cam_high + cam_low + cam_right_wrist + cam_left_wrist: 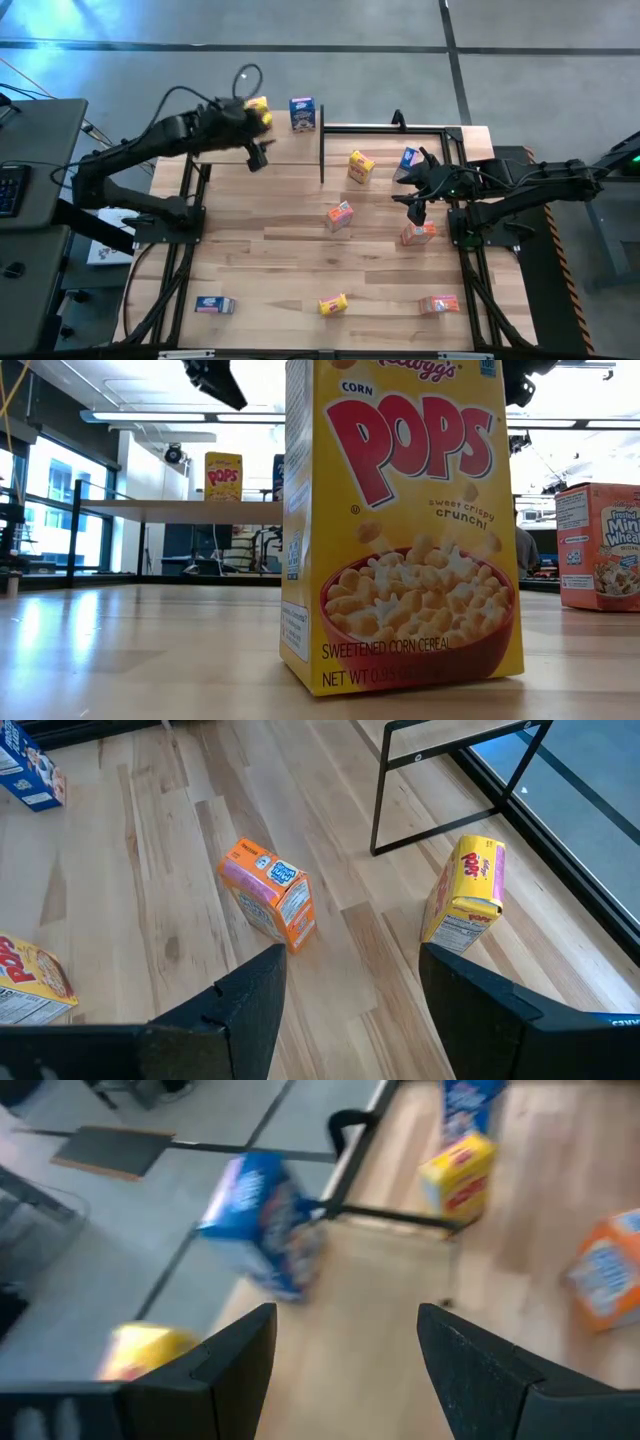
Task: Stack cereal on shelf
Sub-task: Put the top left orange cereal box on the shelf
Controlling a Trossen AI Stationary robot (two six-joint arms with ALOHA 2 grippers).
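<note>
From above, you can see the left gripper (256, 155) in the upper left of the frame, over the light-wood shelf (290, 150), with a yellow cereal box (257, 106) and a blue cereal box (302, 113) standing along the shelf's far edge. Your right gripper (416, 205) hangs at right of centre above the table (270, 260), near an orange-red box (418, 234) and a blue box (408, 159). Scattered elsewhere are a yellow box (361, 166) at upper centre, an orange-red box (340, 215) mid-frame, and along the bottom a blue box (213, 305), a yellow box (332, 304) and an orange-red box (438, 304). In the low view a Corn Pops box (400, 520) fills the centre, a Frosted Mini-Wheats box (600, 545) sits at the right edge, and a second Corn Pops box (223, 476) stands on the shelf at upper left. Your left wrist view shows its fingers (235, 1370) parted with nothing between them, a blue box (262, 1222) ahead. Your right wrist view shows its fingers (250, 1010) likewise apart and empty, with an orange-red box (268, 894) at centre and a Pops box (464, 889) at right.
</note>
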